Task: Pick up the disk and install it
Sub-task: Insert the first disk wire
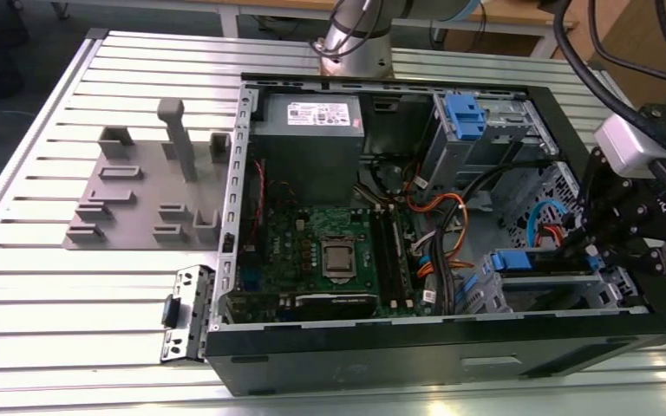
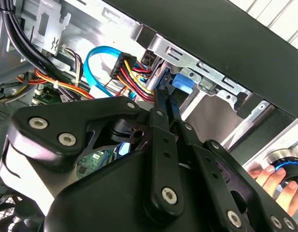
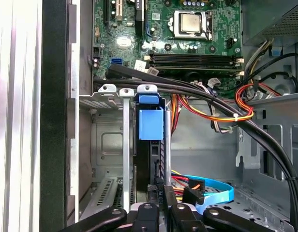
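1. Blue carrier rails mark the disk (image 3: 150,145), which stands on edge in the metal drive cage (image 3: 108,140) at the front corner of the open computer case (image 1: 310,368). In the first wrist view its blue tab sits level with the cage's top rim, next to an empty slot.
2. End effector (image 3: 158,205) position: directly at the disk's near edge. In the first wrist view the two black fingers run in on either side of that edge; in the second wrist view the fingers (image 2: 164,108) converge to a narrow tip against the blue carrier (image 2: 180,82).
3. End effector state: closed down on the disk's edge, judged from how the fingertips meet the carrier in both wrist views.
4. Progress, as a judgement: pickup is complete and the disk is already inside its bay. Whether it is pushed fully home cannot be confirmed.
5. Remaining, as a judgement: final seating and release. Red, yellow and black power wires (image 2: 134,72) and a blue data cable (image 3: 214,191) lie beside the disk; whether they are plugged in cannot be told.
6. A person's hand (image 2: 272,181) rests on a knob outside the case.
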